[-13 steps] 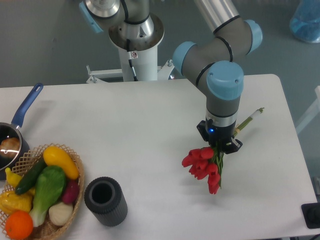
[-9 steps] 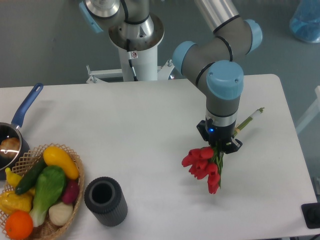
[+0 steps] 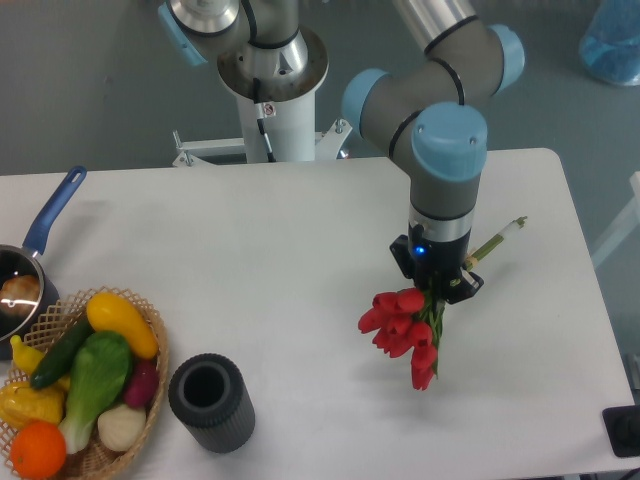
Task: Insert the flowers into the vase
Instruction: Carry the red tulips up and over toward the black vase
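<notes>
The flowers (image 3: 404,330), a bunch of red tulips with green leaves, hang from my gripper (image 3: 438,288) over the right half of the table; their pale stems (image 3: 497,241) stick out to the upper right. The gripper is shut on the bunch at the leaves and holds it slightly above the table, with a shadow beneath. The vase (image 3: 209,402), a short dark grey ribbed cylinder with a round hole, stands upright near the front edge, well to the left of the flowers and beside the basket.
A wicker basket (image 3: 150,385) of vegetables and fruit sits at the front left. A dark pan with a blue handle (image 3: 52,213) is at the left edge. The robot base (image 3: 270,90) stands behind the table. A black object (image 3: 625,432) lies at the right front corner.
The gripper with the flowers has shifted slightly left and up; the bunch sits a little higher off the table. The vase and basket have not moved.
</notes>
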You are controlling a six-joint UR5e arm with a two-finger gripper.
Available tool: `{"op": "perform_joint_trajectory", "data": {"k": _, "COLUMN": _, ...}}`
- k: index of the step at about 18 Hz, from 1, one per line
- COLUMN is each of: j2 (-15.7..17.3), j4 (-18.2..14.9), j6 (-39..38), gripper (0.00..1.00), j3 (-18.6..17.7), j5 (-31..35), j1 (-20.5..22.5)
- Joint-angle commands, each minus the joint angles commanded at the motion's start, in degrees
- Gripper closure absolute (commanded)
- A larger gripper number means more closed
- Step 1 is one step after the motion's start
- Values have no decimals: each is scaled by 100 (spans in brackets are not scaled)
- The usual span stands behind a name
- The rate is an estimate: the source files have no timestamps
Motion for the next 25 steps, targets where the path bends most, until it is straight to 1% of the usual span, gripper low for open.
{"op": "perform_joint_trajectory", "data": {"k": 2, "j2": 176, "j4": 0, "j6": -183, "gripper": 100, "j3": -26, "j5": -606, "j1": 44}}
{"op": "perform_joint_trajectory", "data": {"k": 4, "j2": 317, "j4": 17, "j6": -622, "gripper": 100, "j3": -35, "j5": -1143, "j1": 53}}
{"op": "perform_joint_trajectory", "data": {"k": 5, "j2": 396, "j4": 70, "j6": -842, "gripper": 100, "j3": -35, "j5": -1589, "j1": 53}}
{"op": "perform_joint_trajectory", "data": {"k": 7, "j2": 440, "j4": 254, "j6": -1080, "gripper": 100, "j3": -35, "j5": -2284, "j1": 53}}
{"op": "perform_joint_trajectory", "data": {"k": 9, "j2": 458, "j4": 404, "j6": -1527, "gripper": 100, "j3": -35, "j5": -3127, "j1": 27}}
{"op": "perform_joint_trajectory", "data": {"k": 11, "j2": 449, "j4": 500, "j6": -1766, "gripper": 100, "j3": -35, "j5": -4093, "j1": 0}}
{"op": "perform_joint_trajectory", "data": {"k": 14, "j2": 405, "j4": 510, "j6": -1872, "gripper": 100, "j3": -35, "j5": -5080, "j1": -26}}
{"op": "perform_joint_trajectory", "data": {"k": 15, "j2": 405, "j4": 510, "j6": -1881, "gripper": 100, "j3": -35, "j5": -5292, "j1": -26}}
{"op": "perform_joint_trajectory", "data": {"k": 16, "j2": 414, "j4": 510, "j6": -1942, "gripper": 97, "j3": -26, "j5": -5424, "j1": -35}}
{"op": "perform_joint_trajectory", "data": {"k": 17, "j2": 431, "j4": 510, "j6": -1986, "gripper": 96, "j3": -18, "j5": -5495, "j1": -35}}
{"op": "perform_joint_trajectory", "data": {"k": 22, "j2": 379, "j4": 642, "j6": -1995, "gripper": 96, "j3": 53, "j5": -6057, "j1": -88}}
{"op": "perform_joint_trajectory", "data": {"k": 25, "j2": 291, "j4": 650, "j6": -1995, "gripper": 97, "j3": 105, "j5": -6812, "j1": -44}}
